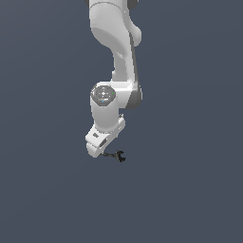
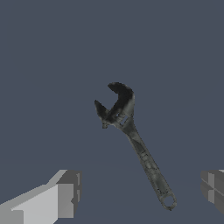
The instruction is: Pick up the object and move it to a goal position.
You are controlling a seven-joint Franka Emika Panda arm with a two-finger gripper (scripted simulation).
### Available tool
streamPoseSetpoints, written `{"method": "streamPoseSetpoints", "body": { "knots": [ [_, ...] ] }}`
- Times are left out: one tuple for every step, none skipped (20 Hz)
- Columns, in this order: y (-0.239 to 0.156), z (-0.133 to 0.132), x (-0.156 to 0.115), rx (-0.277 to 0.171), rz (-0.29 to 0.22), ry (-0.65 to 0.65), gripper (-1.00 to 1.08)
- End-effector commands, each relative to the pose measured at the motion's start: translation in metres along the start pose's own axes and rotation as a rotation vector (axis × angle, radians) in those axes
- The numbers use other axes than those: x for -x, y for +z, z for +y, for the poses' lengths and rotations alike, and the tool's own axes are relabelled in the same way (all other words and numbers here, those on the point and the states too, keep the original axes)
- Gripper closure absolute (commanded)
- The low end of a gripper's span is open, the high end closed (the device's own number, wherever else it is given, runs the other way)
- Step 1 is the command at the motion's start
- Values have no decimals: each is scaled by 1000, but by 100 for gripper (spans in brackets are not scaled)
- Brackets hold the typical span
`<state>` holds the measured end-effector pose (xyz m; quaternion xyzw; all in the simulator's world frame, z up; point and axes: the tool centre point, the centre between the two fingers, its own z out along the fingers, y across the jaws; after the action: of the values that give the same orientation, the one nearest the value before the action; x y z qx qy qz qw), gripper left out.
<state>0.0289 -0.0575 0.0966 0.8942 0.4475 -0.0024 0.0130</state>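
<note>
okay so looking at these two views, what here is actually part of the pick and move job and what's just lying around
Part of the job:
- wrench, dark, lying flat, forked jaw away from the fingers
- gripper, open, fingers either side of the handle end, not touching it

Just lying about:
- nothing else shows, only the plain grey floor; no goal marker is visible

The wrench point(image 2: 134, 142) lies between the hand's point(image 2: 140, 192) spread fingers point(image 2: 65, 192), its handle end nearest them.

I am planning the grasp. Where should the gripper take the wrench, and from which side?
Probably the slim handle of the wrench, from above, one of the fingers on each long side. It lies flat between the open jaws; the forked head is wider and irregular.
</note>
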Motion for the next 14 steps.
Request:
{"method": "streamPoseSetpoints", "body": {
  "knots": [
    [6, 2, 1, -3, 2, -65, -92],
    [9, 3, 2, -4, 3, -91, -92],
    [11, 4, 3, -6, 3, -116, -92],
    [14, 5, 3, -7, 4, -141, -92],
    [16, 6, 4, -8, 6, -166, -92],
    [19, 7, 4, -9, 7, -190, -92],
    [21, 7, 5, -10, 8, -212, -92],
    [23, 8, 6, -11, 9, -233, -92],
    [25, 9, 6, -12, 10, -253, -92],
    [27, 9, 7, -13, 11, -272, -92],
    [29, 10, 7, -14, 12, -289, -92],
    [30, 10, 7, -14, 13, -305, -92],
    [32, 11, 8, -15, 14, -320, -92],
    [33, 11, 8, -15, 15, -333, -92]
  ]
}}
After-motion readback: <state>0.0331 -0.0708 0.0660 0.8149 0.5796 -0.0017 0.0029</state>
